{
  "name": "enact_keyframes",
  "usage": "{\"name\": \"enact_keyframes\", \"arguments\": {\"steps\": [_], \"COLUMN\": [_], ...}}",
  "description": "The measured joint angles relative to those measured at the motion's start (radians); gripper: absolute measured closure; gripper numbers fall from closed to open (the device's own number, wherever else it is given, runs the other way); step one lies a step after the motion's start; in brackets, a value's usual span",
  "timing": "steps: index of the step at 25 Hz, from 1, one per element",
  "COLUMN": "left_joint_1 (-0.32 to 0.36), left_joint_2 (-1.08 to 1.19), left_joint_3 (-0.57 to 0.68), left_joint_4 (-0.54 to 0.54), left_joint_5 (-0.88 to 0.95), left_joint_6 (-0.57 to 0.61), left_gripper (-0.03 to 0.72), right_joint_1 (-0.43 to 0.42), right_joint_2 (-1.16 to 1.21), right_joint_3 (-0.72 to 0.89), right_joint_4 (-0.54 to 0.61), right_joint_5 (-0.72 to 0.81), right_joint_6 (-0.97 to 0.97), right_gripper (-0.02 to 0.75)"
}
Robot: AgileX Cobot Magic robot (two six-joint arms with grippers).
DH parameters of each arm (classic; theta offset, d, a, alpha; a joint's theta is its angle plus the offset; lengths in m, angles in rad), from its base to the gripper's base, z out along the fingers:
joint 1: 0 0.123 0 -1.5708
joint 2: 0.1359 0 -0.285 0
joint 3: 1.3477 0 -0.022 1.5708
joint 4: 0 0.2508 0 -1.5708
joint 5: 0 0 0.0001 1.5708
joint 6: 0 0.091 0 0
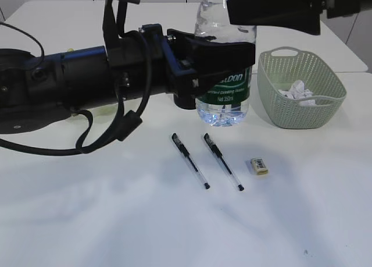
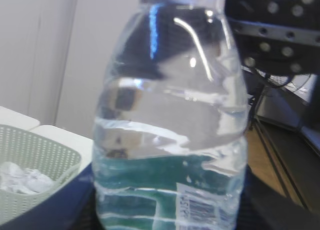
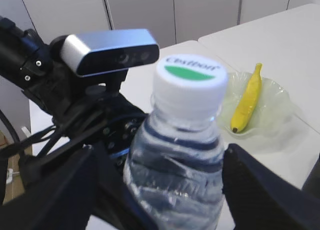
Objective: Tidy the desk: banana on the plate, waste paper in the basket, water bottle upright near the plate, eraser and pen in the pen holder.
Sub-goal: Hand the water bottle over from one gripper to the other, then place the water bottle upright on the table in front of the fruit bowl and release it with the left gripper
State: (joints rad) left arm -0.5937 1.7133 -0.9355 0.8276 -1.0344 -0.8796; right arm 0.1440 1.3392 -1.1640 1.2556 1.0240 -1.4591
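Note:
The clear water bottle (image 1: 224,98) with a green label stands upright, and my left gripper (image 1: 225,66) is shut on it at the label; it fills the left wrist view (image 2: 170,115). My right gripper (image 1: 225,8) is up at the bottle's neck, open, with a finger on each side of the bottle (image 3: 185,135) below its white cap. The banana (image 3: 247,97) lies on the plate (image 3: 277,117). Two pens (image 1: 190,160) (image 1: 222,162) and the eraser (image 1: 259,166) lie on the table in front. Waste paper (image 1: 297,92) sits in the green basket (image 1: 299,113). The pen holder is partly hidden behind my left gripper.
My left arm (image 1: 70,86) stretches across the table's left half and hides the plate in the exterior view. The basket (image 2: 35,160) stands just right of the bottle. White tabletop (image 1: 174,226) runs along the near edge.

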Motion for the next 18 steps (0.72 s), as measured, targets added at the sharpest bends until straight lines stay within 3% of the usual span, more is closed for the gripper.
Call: {"name": "enact_keyframes", "arguments": {"steps": [7, 11, 18], "left_joint_1": [0.09, 0.149, 0.237], "left_joint_2": [-0.004, -0.024, -0.029], "left_joint_3": [0.0, 0.0, 0.0], "left_joint_4": [-0.004, 0.05, 0.194], "left_joint_5": [-0.002, -0.007, -0.054], "left_joint_6": [0.0, 0.0, -0.052], "left_gripper": [0.282, 0.282, 0.282], "right_joint_1": [0.0, 0.0, 0.0], "right_joint_2": [-0.024, -0.031, -0.033], "right_joint_3": [0.0, 0.0, 0.0], "right_joint_4": [-0.125, -0.201, -0.556], "right_joint_5": [0.011, 0.009, -0.049], "right_joint_6": [0.094, 0.184, 0.529], "right_gripper": [0.166, 0.166, 0.166]}}
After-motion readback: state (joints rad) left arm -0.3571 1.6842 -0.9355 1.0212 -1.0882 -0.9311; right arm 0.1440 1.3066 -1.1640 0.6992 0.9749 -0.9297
